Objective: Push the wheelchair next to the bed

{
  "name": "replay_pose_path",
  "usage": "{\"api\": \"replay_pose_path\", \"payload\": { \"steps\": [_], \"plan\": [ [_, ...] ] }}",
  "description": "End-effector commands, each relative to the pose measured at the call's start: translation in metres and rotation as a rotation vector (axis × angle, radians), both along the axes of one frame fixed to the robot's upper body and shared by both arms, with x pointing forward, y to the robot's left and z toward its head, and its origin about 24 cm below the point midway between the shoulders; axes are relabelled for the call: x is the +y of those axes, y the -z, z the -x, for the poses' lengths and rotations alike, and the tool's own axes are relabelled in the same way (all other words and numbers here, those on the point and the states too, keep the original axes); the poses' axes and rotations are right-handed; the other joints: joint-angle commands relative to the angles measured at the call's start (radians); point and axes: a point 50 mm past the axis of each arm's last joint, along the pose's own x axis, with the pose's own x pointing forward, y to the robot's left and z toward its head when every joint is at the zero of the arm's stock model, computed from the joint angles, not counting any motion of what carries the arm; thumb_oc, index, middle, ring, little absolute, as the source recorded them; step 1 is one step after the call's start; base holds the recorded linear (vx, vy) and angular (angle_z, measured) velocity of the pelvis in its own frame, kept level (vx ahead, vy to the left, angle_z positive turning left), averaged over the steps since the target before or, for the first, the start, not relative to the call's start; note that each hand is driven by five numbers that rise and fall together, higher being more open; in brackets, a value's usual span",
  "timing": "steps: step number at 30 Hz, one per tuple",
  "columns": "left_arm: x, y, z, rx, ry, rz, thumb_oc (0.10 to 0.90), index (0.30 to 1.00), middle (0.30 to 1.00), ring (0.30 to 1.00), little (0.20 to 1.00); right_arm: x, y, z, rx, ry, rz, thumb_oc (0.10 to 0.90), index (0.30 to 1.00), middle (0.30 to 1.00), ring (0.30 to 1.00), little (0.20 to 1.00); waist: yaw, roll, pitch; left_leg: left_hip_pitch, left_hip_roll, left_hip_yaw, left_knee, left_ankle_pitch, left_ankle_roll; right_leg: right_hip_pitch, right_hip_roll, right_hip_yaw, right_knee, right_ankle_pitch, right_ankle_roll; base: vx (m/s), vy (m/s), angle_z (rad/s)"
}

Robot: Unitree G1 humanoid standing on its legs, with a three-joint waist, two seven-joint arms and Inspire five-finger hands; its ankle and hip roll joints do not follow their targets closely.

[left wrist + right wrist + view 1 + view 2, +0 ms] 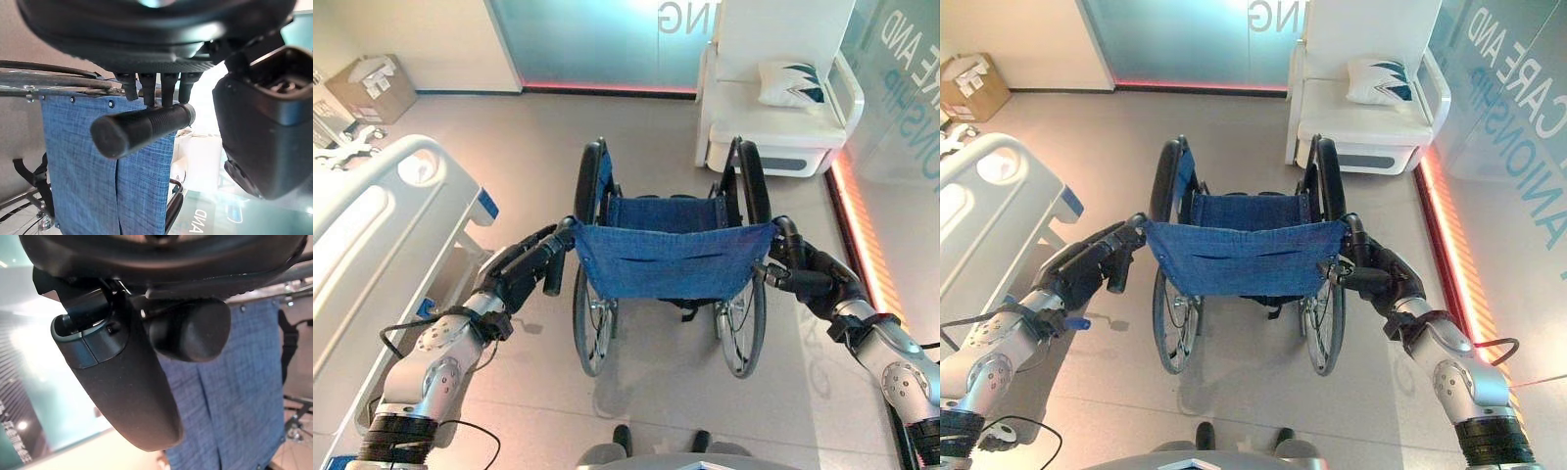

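The left robot hand [524, 266] is at the wheelchair's [672, 257] left push handle [142, 128], its fingers not yet closed around it, and the right robot hand [1378, 276] is wrapped around the right push handle [190, 329], so the grasping step is not yet complete. The wheelchair stands directly ahead of both hands on the open floor [538, 166], its blue backrest between them. The bed [382, 230] lies beside and outward of the left robot hand, with a gap of floor separating it from the chair, so I judge the push towards the bed is yet to be finished.
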Motion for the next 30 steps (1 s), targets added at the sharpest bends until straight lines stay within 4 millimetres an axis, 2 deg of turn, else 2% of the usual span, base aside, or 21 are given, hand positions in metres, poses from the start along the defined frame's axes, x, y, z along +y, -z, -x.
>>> {"api": "replay_pose_path", "payload": {
  "steps": [1,5,10,18,22,30],
  "plan": [
    [-0.009,-0.058,-0.031,-0.254,0.075,-0.092,0.8,0.9,0.9,0.9,0.9,0.039,-0.056,-0.03,-0.288,-0.187,-0.047,0.8,0.9,0.9,0.9,0.9,0.017,-0.032,-0.064,-0.005,-0.018,0.052,0.003,-0.011,-0.039,-0.012,0.015,0.004,0.029,0.001,0.015,0.0,0.0,0.0],
    [0.001,-0.043,-0.033,-0.124,0.072,-0.202,0.8,0.9,0.9,0.9,0.9,0.041,-0.058,-0.031,-0.278,-0.2,-0.044,0.8,0.9,0.9,0.9,0.9,0.011,-0.03,-0.064,-0.004,-0.02,0.056,0.003,-0.009,-0.038,-0.013,0.016,0.009,0.026,0.005,0.017,0.0,0.0,0.0],
    [0.012,-0.034,-0.036,-0.015,0.08,-0.273,0.8,0.9,0.9,0.9,0.9,0.043,-0.058,-0.034,-0.266,-0.211,-0.044,0.8,0.9,0.9,0.9,0.9,0.004,-0.026,-0.065,-0.001,-0.021,0.063,0.003,-0.008,-0.035,-0.013,0.017,0.014,0.025,0.008,0.018,0.0,0.0,0.0],
    [0.014,-0.022,-0.042,0.137,0.124,-0.353,0.8,0.9,0.9,0.9,0.9,0.049,-0.055,-0.038,-0.25,-0.23,-0.043,0.8,0.9,0.9,0.9,0.9,-0.009,-0.023,-0.063,0.005,-0.021,0.073,0.003,-0.008,-0.031,-0.011,0.019,0.018,0.024,0.012,0.02,0.01,0.001,-0.02],
    [0.009,-0.023,-0.047,0.143,0.152,-0.346,0.8,0.9,0.9,0.9,0.9,0.052,-0.057,-0.04,-0.251,-0.238,-0.049,0.8,0.9,0.9,0.9,0.9,-0.016,-0.022,-0.06,0.006,-0.02,0.078,0.003,-0.007,-0.031,-0.012,0.019,0.02,0.024,0.014,0.021,0.0,0.0,0.0],
    [-0.022,-0.02,-0.052,0.047,0.135,-0.11,0.8,0.9,0.9,0.9,0.9,0.057,-0.049,-0.038,-0.247,-0.245,-0.067,0.8,0.9,0.9,0.9,0.9,-0.023,-0.026,-0.058,0.01,-0.018,0.081,0.003,-0.009,-0.029,-0.011,0.02,0.026,0.024,0.016,0.022,0.0,0.0,0.0]
  ]
}}
